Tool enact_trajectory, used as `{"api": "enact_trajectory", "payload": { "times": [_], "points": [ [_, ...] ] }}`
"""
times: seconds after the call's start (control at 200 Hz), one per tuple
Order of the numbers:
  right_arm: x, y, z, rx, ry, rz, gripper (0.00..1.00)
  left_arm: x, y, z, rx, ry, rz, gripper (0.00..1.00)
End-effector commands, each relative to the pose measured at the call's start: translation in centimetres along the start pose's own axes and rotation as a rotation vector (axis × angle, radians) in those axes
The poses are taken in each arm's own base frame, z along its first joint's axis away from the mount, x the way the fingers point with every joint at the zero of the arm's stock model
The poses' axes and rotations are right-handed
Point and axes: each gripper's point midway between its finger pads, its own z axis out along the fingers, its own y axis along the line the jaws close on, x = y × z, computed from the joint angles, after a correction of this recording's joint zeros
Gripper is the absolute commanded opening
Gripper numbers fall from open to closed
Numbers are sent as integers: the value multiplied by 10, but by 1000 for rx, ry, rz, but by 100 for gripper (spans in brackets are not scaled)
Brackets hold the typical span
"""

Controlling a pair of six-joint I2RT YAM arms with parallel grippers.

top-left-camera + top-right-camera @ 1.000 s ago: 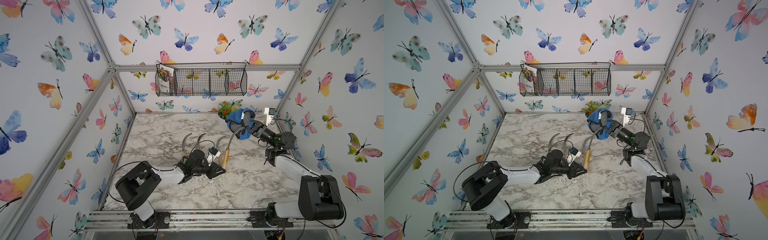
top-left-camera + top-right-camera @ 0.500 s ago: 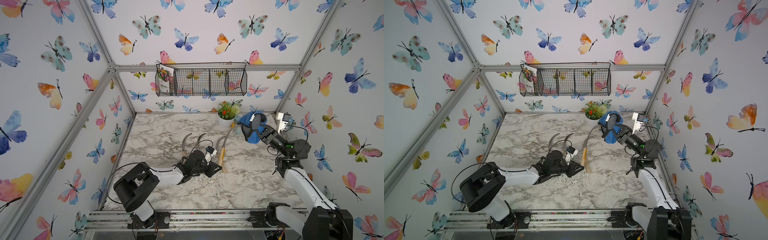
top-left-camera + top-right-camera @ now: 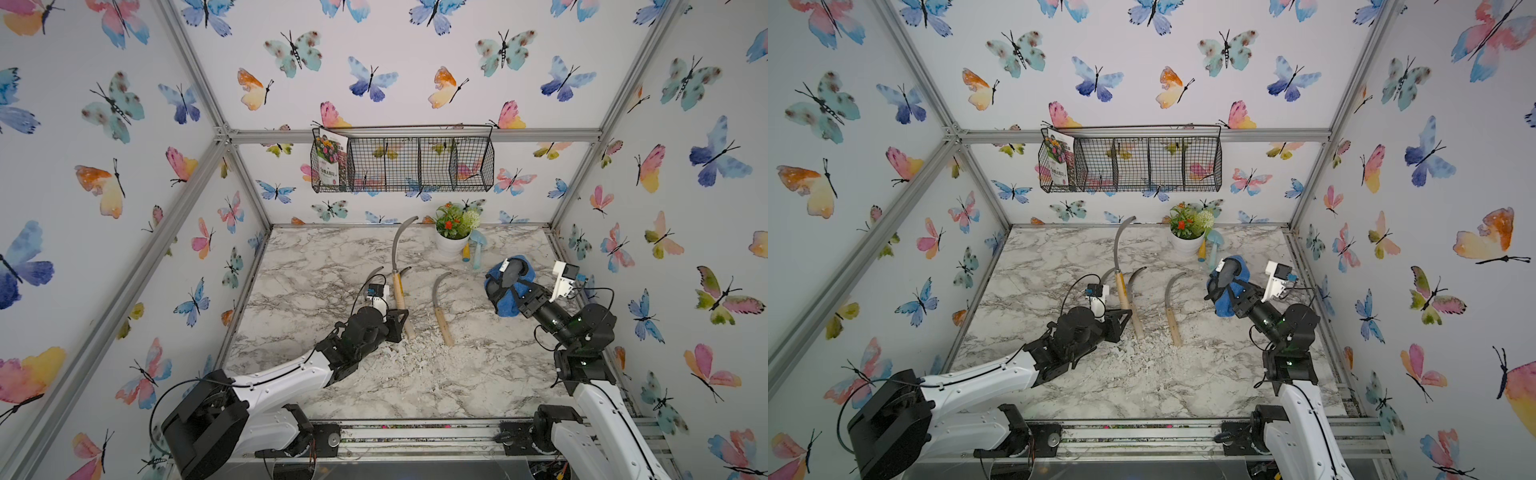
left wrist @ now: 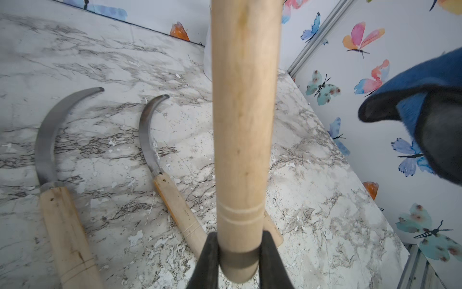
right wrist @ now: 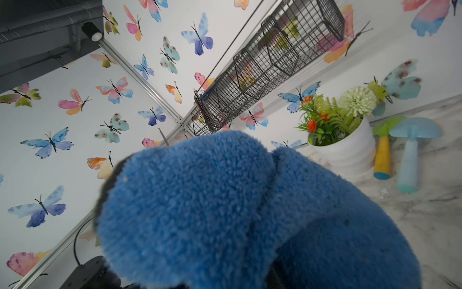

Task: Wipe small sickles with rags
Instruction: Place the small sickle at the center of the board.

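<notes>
- The left hand (image 4: 241,251) reaches low over the bench (image 3: 478,374), clenched on the handle end of one small sickle (image 3: 397,249), whose blade rises toward the far wall.
- The right hand (image 3: 521,297) is raised at the right, grasping the blue rag (image 3: 505,307), which is bunched over its fingers and apart from that blade.
- Three other sickles (image 3: 441,309) lie flat on the bench.

**Blue cloth fills the foreground**

A thick blue cloth (image 5: 225,212), dark at one edge, is seen filling the foreground. Behind it a white flower pot (image 5: 347,155) is set on the marble table (image 5: 440,215), with a yellow-handled tool (image 5: 382,156) and a light-blue trowel (image 5: 410,155) just beside it. A wire basket (image 5: 270,62) is hung on the background wall.
</notes>
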Motion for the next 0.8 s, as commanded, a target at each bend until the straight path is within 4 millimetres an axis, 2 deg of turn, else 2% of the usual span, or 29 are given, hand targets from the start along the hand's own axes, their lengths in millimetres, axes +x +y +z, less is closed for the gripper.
{"api": "enact_trajectory", "payload": {
  "times": [0.0,0.13,0.22,0.541,0.676,0.796],
  "points": [
    [3,-5,-6,26,-16,-43,2,-10,13,-13,-63,-53,-15,0],
    [10,-8,-7,17,-12,-48,2,-11,23,-25,-100,-66,-19,0],
    [14,-12,-5,16,-7,-48,2,-5,41,-33,-169,-78,-50,0],
    [30,-29,8,6,64,-43,2,19,151,-76,-498,-138,-245,0],
    [34,-31,11,-3,84,-43,2,32,189,-80,-591,-79,-313,0],
    [37,-32,11,-5,95,-37,2,44,210,-72,-674,42,-341,0]
  ]
}}
